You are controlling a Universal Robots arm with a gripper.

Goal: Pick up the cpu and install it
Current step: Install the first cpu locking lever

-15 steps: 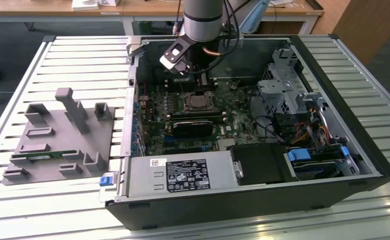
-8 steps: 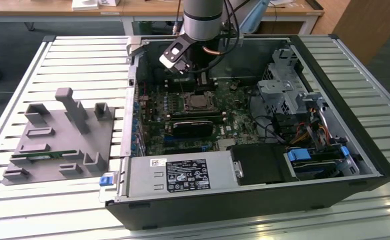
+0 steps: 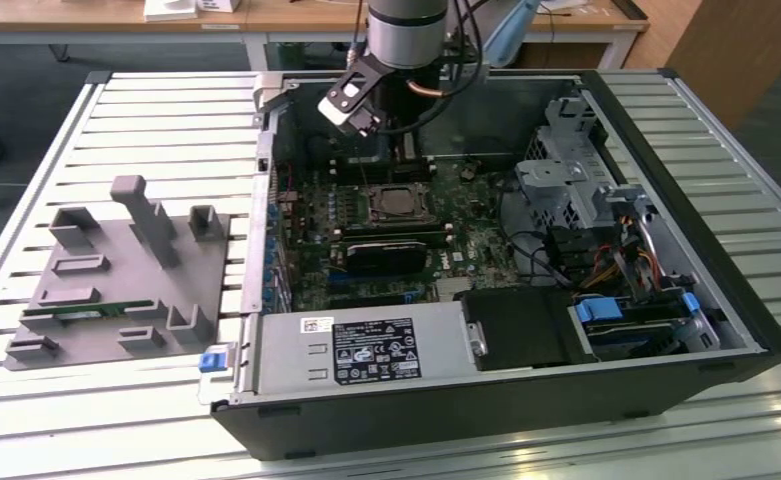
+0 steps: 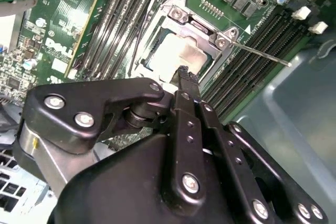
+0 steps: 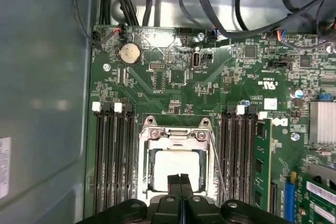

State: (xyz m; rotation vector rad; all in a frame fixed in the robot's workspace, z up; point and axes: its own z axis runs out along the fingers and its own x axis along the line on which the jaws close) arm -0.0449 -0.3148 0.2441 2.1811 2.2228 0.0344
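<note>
I see the small square CPU with the silvery-grey metal top (image 5: 175, 169) lying flat in the metal-framed socket (image 5: 176, 129) on the green motherboard (image 5: 173, 72), inside the open black computer case (image 3: 710, 330). My black gripper (image 5: 180, 178) hangs just above the chip's edge, its two fingers (image 4: 185, 80) pressed together, holding nothing.

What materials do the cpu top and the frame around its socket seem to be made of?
The cpu top looks like brushed, silvery metal: it reflects light palely in both wrist views. The socket frame seems to be bare steel, shiny with visible screws. The end effector, fingers shut, hangs just above the cpu.
</note>
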